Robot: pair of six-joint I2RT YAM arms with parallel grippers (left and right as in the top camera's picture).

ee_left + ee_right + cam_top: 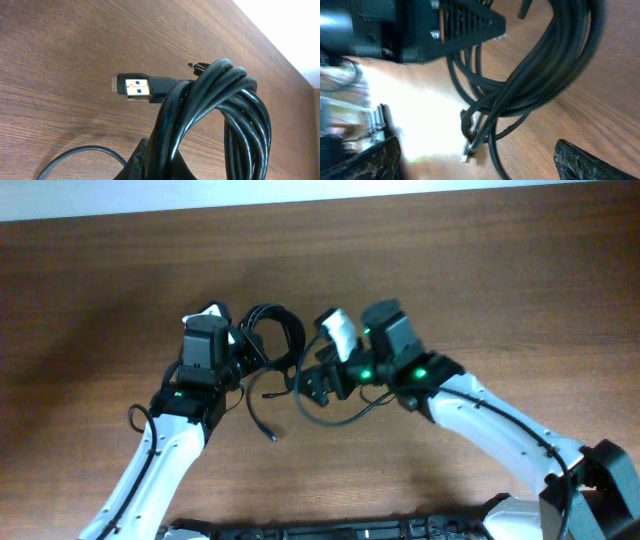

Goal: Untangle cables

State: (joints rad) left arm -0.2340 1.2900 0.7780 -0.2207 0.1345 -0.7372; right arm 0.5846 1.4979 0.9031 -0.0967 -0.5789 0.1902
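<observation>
My left gripper [243, 350] is closed on the coiled bundle of thin black cables [275, 330], which it holds just above the brown wooden table [450, 270]. My right gripper [475, 150] is spread open just beside the bundle, on its right side. The hanging strands lie straight ahead of it, and the left gripper crowds it from above.

Dark wood-grain table [100, 300]; pale strip [150, 192] beyond far edge, possibly wall.

left end effector [247, 352]: clamped | right end effector [316, 385]: spread wide
</observation>
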